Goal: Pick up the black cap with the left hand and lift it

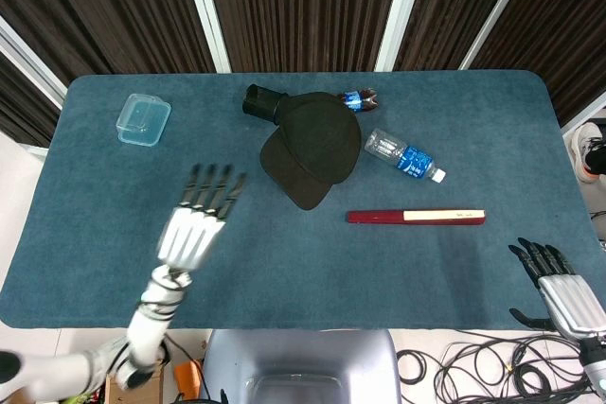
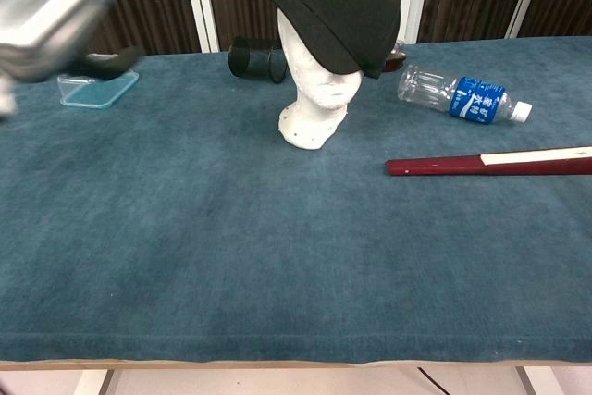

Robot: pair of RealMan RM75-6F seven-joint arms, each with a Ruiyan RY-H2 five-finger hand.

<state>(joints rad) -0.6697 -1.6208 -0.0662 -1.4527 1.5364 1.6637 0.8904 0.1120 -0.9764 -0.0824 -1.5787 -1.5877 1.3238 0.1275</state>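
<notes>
The black cap point(image 1: 315, 146) sits on a white mannequin head point(image 2: 317, 99) near the middle back of the table; in the chest view the cap point(image 2: 339, 5) covers the top of that head, brim to the left. My left hand point(image 1: 197, 221) is blurred, fingers spread, holding nothing, well to the left and nearer than the cap; in the chest view the left hand point(image 2: 55, 8) shows as a blur at the top left. My right hand point(image 1: 561, 287) hangs off the table's near right corner, fingers apart and empty.
A clear plastic box point(image 1: 144, 119) lies at the back left. A black cylinder point(image 1: 260, 102) lies behind the cap. A dark soda bottle point(image 1: 358, 98) and a water bottle point(image 1: 405, 157) lie to its right. A red stick point(image 1: 415, 217) lies right of centre.
</notes>
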